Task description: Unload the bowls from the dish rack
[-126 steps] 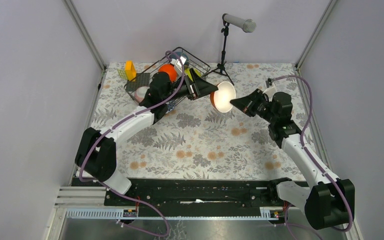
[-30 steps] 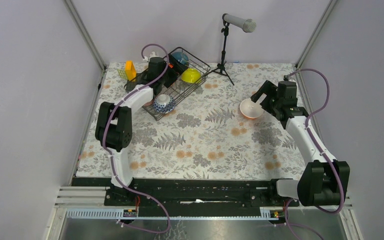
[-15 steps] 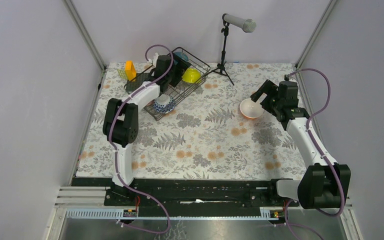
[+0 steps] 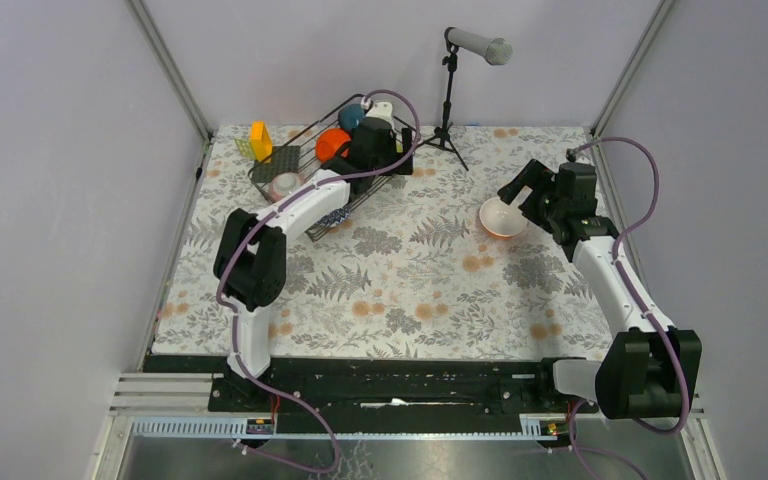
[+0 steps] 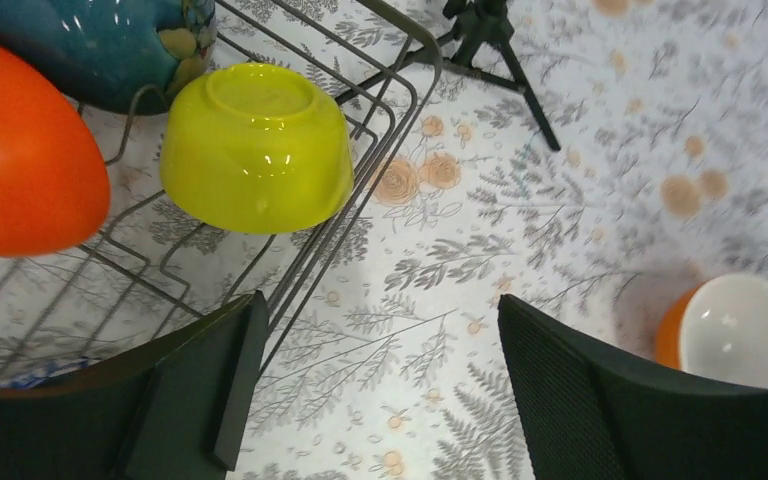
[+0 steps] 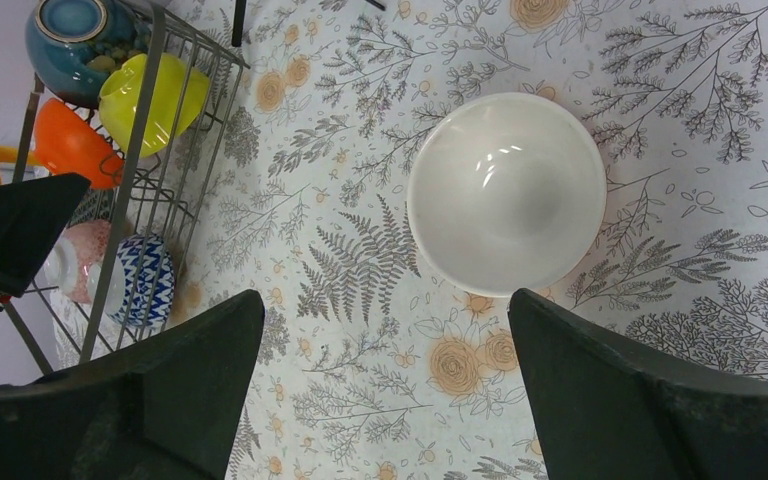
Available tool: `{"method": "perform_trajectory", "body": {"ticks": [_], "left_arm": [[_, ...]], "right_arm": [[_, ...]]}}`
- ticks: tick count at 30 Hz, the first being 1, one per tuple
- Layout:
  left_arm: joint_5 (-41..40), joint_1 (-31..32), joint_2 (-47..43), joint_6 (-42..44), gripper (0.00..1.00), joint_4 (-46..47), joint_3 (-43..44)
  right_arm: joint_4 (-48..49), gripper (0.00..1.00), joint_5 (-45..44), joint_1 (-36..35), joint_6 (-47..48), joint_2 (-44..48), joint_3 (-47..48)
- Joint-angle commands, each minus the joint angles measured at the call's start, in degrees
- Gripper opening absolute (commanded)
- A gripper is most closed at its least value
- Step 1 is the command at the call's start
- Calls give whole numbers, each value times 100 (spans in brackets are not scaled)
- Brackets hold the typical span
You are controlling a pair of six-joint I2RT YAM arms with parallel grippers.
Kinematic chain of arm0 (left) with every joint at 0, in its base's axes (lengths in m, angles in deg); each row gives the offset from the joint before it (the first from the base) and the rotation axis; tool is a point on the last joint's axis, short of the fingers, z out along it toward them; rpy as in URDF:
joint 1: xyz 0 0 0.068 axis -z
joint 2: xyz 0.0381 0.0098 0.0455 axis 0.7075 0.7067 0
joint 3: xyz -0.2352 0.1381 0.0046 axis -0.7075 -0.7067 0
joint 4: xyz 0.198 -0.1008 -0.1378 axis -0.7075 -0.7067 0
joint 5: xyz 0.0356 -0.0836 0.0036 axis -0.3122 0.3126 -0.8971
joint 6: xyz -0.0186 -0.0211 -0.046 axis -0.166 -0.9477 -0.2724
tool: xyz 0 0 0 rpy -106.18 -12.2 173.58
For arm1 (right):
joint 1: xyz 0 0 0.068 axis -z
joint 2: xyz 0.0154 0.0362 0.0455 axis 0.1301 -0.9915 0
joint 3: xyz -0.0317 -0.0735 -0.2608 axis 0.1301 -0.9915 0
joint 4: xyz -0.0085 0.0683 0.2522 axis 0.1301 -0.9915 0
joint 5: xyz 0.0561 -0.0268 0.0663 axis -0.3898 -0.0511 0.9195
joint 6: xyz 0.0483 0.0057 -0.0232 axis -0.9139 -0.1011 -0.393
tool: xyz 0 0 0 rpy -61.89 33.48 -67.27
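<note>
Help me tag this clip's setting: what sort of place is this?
Probably a robot test cell in a lab, not a kitchen: plain pale walls with metal frame posts surround a floral-print tablecloth, and a grey cylindrical device on a black tripod stands at the back.

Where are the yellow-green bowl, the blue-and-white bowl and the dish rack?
yellow-green bowl (image 5: 255, 150): left wrist view, its side wall.
blue-and-white bowl (image 6: 145, 280): right wrist view, its patterned side.
dish rack (image 6: 132, 150): right wrist view, its rim wire.
</note>
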Motion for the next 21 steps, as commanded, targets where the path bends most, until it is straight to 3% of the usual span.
{"method": "perform_trajectory", "body": {"ticks": [1, 14, 21], "left_arm": [[-222, -57, -73, 1584, 86, -825, 525], [-1136, 136, 448, 2224, 77, -1452, 893], [-1064, 136, 561, 2177, 58, -1533, 816]], "right_arm": [[232, 100, 136, 16, 12, 90, -79], [214, 100, 51, 18, 73, 390, -251], [214, 100, 97, 16, 56, 362, -303]]}}
